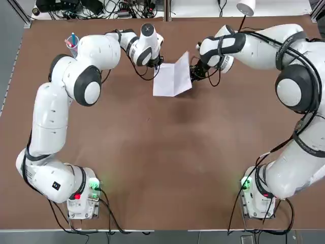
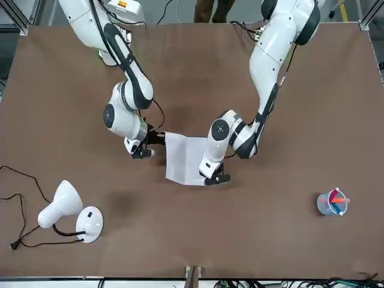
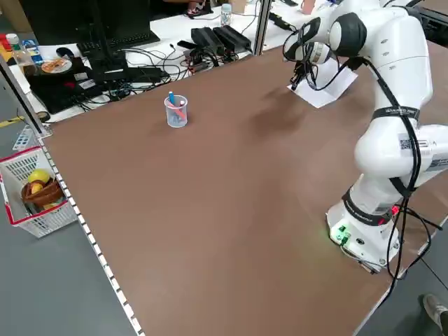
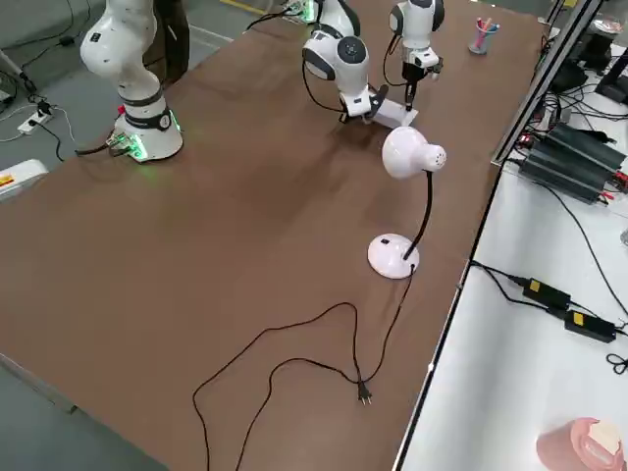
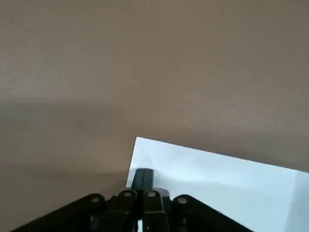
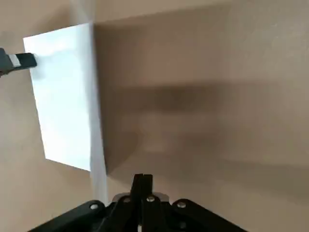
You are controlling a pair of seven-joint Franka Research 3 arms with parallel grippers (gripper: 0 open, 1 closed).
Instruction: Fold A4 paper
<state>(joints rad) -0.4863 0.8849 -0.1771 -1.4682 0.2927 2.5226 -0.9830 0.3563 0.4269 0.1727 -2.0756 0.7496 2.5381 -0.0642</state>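
Top view: my left hand (image 1: 158,63) and right hand (image 1: 194,75), both clenched, flank the A4 paper (image 1: 172,77), which shows a crease near the far edge of the surface (image 1: 152,152).

Left wrist view: my closed left fingertips (image 5: 143,178) overlie one corner of the paper.

Right wrist view: my closed right fingertips (image 6: 143,182) point toward the paper's raised side.

"What's the table (image 1: 147,152) surface like?"

"Brown, smooth and mostly matt, with a soft sheen in places."

"And the sheet (image 2: 185,159)?"

"Thin white paper, matt, with a faint crease."

"The arms' shells?"

"Smooth white, lightly glossy, plastic-looking. The lamp (image 2: 65,201) has that same glossy white finish."

"The basket (image 3: 38,189)?"

"Openwork plastic, white with red edging."

"The end effectors?"

"Matt black, with shiny metal screws on the left one (image 5: 143,180) and the right one (image 6: 143,183)."
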